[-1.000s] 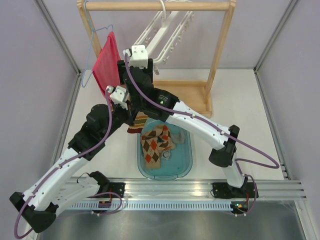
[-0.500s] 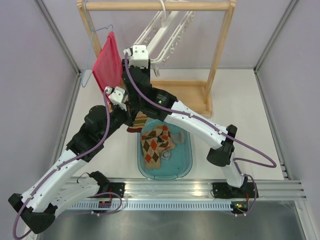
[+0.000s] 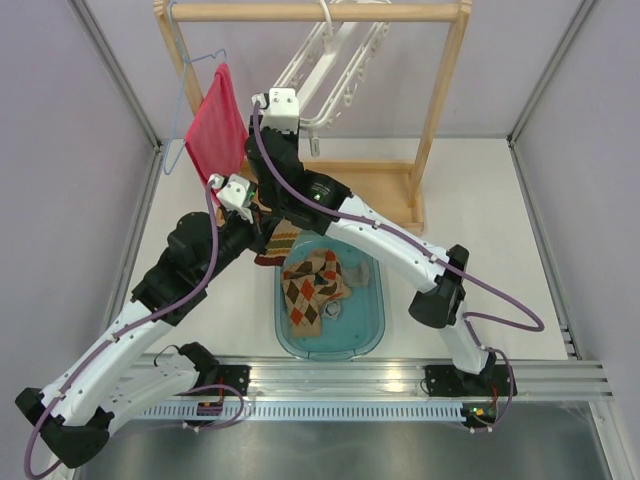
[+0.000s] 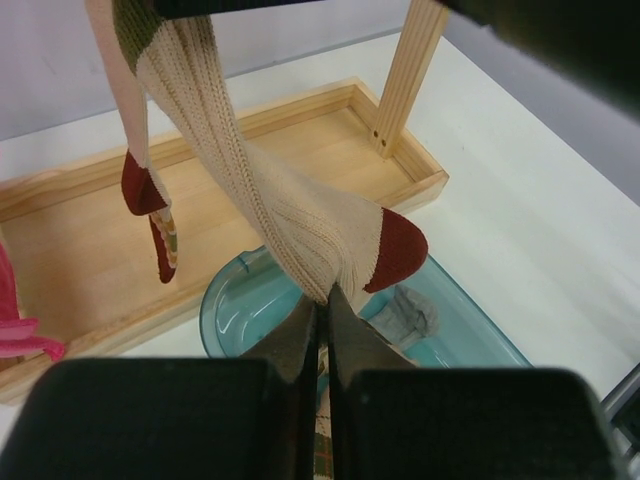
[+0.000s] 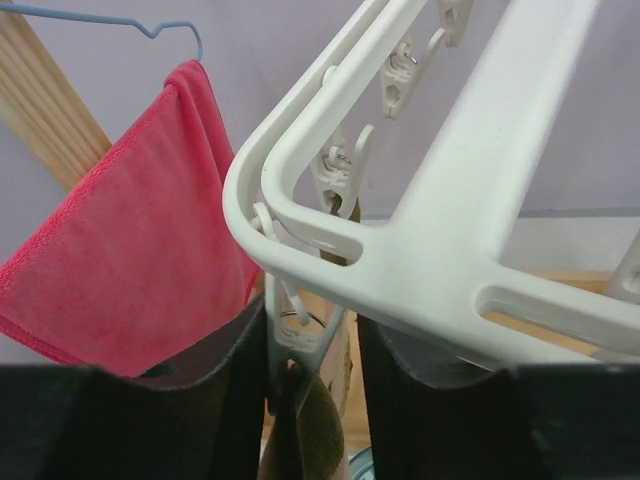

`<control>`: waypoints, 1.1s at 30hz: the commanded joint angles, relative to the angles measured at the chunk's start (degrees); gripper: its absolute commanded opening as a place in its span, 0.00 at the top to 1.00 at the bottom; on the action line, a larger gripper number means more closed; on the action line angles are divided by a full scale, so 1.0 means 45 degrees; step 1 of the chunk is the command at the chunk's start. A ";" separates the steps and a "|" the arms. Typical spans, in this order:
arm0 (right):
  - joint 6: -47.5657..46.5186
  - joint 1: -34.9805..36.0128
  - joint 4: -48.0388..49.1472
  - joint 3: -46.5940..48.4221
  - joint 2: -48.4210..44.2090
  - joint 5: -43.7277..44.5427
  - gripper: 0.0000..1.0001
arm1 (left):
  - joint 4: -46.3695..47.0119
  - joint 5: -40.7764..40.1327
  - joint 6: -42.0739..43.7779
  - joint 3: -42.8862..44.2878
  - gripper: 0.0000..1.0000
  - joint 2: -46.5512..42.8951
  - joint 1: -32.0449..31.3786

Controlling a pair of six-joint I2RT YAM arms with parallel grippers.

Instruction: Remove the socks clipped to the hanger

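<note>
The white hanger point(image 3: 335, 65) hangs from the wooden rack; it also shows close up in the right wrist view point(image 5: 450, 230). My right gripper point(image 5: 312, 340) is open, its jaws either side of a corner clip point(image 5: 300, 335) that pinches a sock's olive cuff point(image 5: 322, 430). In the top view it point(image 3: 298, 135) sits at the hanger's lower corner. My left gripper point(image 4: 322, 312) is shut on the lower part of a cream ribbed sock point(image 4: 290, 210) with a red toe, which hangs taut from above. Another sock point(image 4: 140, 180) hangs beside it. Argyle socks point(image 3: 315, 285) lie in the tub.
A blue-green tub point(image 3: 378, 320) stands near the table's front, with a grey sock point(image 4: 410, 312) inside. The wooden rack point(image 3: 440, 110) has a tray base point(image 3: 375, 185). A red-pink cloth point(image 3: 212, 125) hangs on a thin blue wire hanger point(image 3: 190, 70) at left.
My right arm has shifted slightly at the hanger's corner. My left gripper keeps its hold on the sock and has barely moved.
</note>
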 commanded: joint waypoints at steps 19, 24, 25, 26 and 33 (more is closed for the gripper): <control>0.0186 -0.0091 0.1430 -0.1206 -0.1050 -0.0530 0.92 | 0.0264 0.0209 0.0398 0.0422 0.98 0.0228 -0.0219; 0.0362 0.0026 0.1430 -0.2085 -0.1576 -0.0823 0.16 | 0.0225 -0.0142 0.0456 0.0442 0.98 0.0306 -0.0238; 0.0382 0.0065 0.1430 -0.2241 -0.1655 -0.0823 0.15 | 0.0225 -0.0239 0.0457 0.0442 0.98 0.0306 -0.0219; 0.0362 0.0162 0.1449 -0.2590 -0.1772 -0.0823 0.14 | 0.0186 -0.0337 0.0457 0.0442 0.98 0.0306 -0.0219; 0.0694 0.0553 0.1625 -0.4876 -0.3429 -0.0609 0.13 | 0.0108 -0.1603 0.0398 0.0383 0.98 0.0228 -0.0219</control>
